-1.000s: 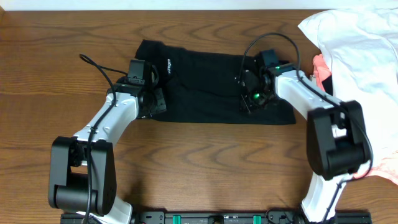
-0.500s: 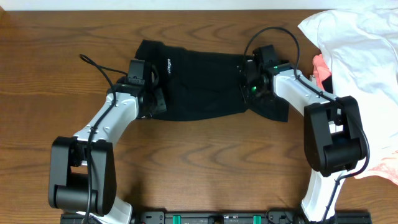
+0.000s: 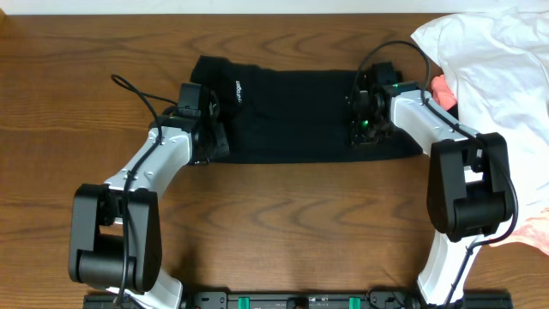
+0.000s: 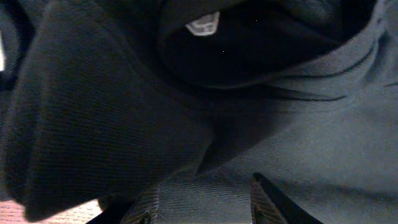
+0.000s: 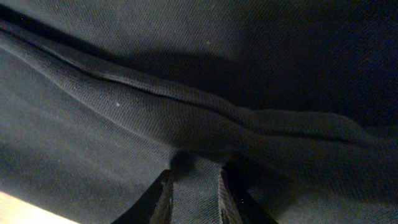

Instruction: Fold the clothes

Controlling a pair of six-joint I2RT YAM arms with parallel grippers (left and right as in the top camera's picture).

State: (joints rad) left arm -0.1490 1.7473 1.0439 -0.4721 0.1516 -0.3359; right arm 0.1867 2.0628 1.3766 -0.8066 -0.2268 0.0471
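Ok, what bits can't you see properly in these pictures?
- Logo on the black garment: overhead, too small to read.
- Left tool: left wrist view, fingers cut off by the bottom edge, so its grip is unclear.
- Pink garment: overhead, mostly hidden under the white garment, itself cut off at the right edge.

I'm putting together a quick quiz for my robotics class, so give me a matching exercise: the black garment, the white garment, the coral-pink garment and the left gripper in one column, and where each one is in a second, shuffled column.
Things
1. black garment
2. white garment
3. coral-pink garment
4. left gripper

Places
A. heaped at the far right of the table
B. part open at the black garment's left end
C. spread wide across the table's middle
D. a small patch at the white garment's left edge

Pairs: 1-C, 2-A, 3-D, 4-B
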